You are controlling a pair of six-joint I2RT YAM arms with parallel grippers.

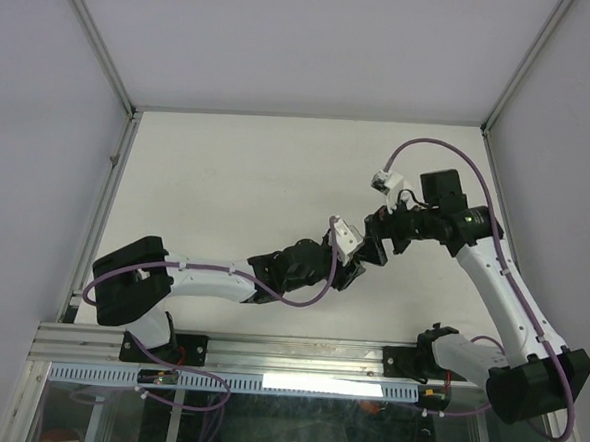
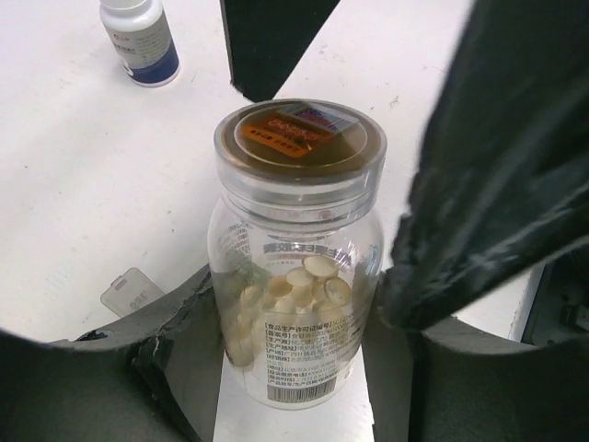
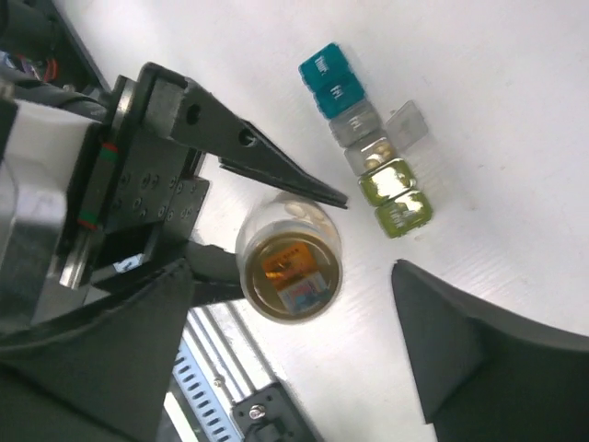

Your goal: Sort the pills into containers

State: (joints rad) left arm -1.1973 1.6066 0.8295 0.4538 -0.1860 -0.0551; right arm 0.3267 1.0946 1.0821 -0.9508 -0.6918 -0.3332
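Left hand (image 2: 294,368) clamps bottle (image 2: 294,276) upright. Right hand (image 3: 293,268), jaws wide and empty, hangs directly over cap (image 2: 299,138); containers (image 3: 368,138) nearby.

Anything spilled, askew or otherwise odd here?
No pills spilled. One clear flap on the containers stands open, jutting sideways; the others look shut. The pill bottle is upright and capped in the left hand.
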